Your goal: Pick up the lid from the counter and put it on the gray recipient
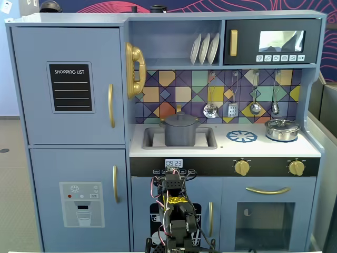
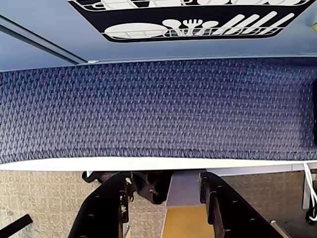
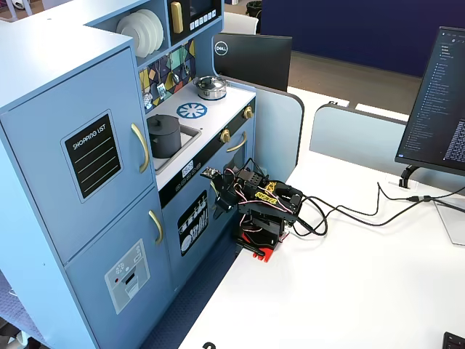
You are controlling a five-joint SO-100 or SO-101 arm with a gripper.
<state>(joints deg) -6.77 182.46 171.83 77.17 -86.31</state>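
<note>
The arm [image 3: 260,207] sits folded on the white table [image 3: 349,283], just in front of the blue toy kitchen [image 1: 68,105]. In the wrist view the jaws [image 2: 166,208] enter from the lower edge at 6 o'clock, and their two black fingers [image 2: 106,213] stand apart with nothing between them, so they are released and hold no thing. This camera looks down at a dark blue carpet [image 2: 158,109] and the lower front of the kitchen. The gray recipient [image 1: 180,130] is a dark gray pot standing in the sink [image 1: 152,138] of the kitchen worktop [image 1: 310,149]. Its gray lid [image 1: 179,117] with a round knob lies already on top of the pot, and it seems to sit level on the rim. At 3 o'clock from the pot, in a fixed view, is a blue and white burner mark [image 1: 241,136], and further in the same direction stands a small metal pan [image 1: 282,129] with its own lid. Above the worktop four utensils [image 1: 241,99] hang on the coloured tile wall, and white plates [image 1: 205,48] stand in the shelf. At 3 o'clock in the other fixed view a monitor [image 3: 439,109] stands on the table, well apart from the arm.
</note>
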